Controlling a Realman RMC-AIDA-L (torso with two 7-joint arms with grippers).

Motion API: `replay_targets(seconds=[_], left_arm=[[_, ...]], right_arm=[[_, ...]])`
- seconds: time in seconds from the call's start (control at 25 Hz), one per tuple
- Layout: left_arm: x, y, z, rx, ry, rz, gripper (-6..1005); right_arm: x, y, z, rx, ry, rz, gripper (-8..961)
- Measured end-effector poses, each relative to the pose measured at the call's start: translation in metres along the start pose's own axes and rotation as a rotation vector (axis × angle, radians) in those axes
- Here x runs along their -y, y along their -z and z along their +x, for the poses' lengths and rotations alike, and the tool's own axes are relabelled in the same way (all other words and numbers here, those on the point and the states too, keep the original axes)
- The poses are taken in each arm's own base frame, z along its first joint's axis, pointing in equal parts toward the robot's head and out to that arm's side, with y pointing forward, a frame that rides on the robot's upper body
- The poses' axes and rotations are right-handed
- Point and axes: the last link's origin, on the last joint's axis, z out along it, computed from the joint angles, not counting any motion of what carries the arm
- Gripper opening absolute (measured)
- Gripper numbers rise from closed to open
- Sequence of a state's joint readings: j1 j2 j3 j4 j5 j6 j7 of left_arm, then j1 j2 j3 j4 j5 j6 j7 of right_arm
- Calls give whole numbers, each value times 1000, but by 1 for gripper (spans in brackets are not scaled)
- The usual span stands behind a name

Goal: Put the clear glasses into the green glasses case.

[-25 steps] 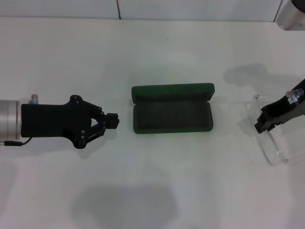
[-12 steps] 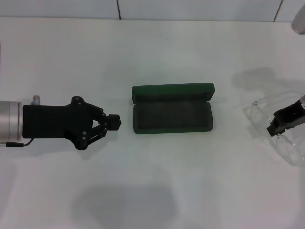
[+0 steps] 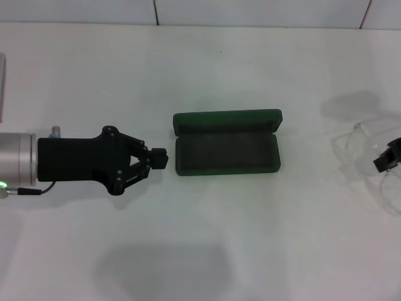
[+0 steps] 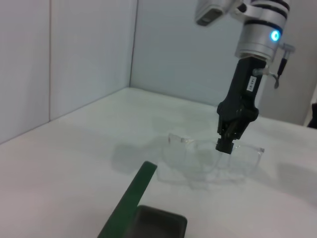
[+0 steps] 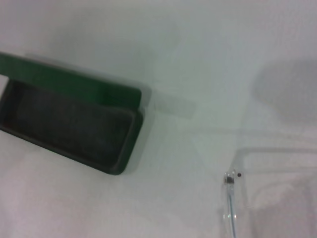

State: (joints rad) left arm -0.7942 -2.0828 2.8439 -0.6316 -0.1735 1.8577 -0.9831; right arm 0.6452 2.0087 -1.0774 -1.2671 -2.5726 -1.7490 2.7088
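**Right arm carrying glasses, case open and waiting**

Head view: the green glasses case [image 3: 227, 143] is sitting mid-table, lid hinged back, felt tray facing up, so it's ready to receive. The left gripper [image 3: 158, 159] is hovering just beside the case's left end, jaws pinched together on nothing; probably staged there to steady or close the case. The right gripper [image 3: 387, 157] is at the right frame edge, well apart from the case, with the clear glasses [image 3: 369, 164] around it.

Left wrist view: the right gripper [image 4: 225, 145] is pointing straight down, tips clamping the top rim of the clear glasses [image 4: 213, 161] near mid-frame. That central pinch is likely keeping the frame level for a flat drop into the tray. Can't tell whether they're lifted or touching the table. The case lid's edge [image 4: 130, 201] is showing in the foreground.

Right wrist view: the open case [image 5: 69, 124] is lying off to one side, one clear temple arm [image 5: 230, 198] nearby. Own fingers aren't showing.
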Motion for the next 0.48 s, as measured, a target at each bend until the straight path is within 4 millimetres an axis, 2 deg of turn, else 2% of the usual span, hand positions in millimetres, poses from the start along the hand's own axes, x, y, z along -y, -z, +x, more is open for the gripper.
replay_targets(seconds=[0.28, 0.32, 0.36, 0.48], left_arm=[[1, -3, 8, -109, 54, 16, 62], [1, -2, 9, -126, 58, 24, 62], [2, -1, 11, -155, 63, 34, 62], [2, 2, 20, -268, 79, 62, 62]], right_arm=[[12, 37, 15, 85, 4, -58, 56], [13, 44, 17, 108, 9, -67, 55], [13, 60, 19, 164, 36, -90, 55], [12, 80, 21, 239, 86, -118, 54]])
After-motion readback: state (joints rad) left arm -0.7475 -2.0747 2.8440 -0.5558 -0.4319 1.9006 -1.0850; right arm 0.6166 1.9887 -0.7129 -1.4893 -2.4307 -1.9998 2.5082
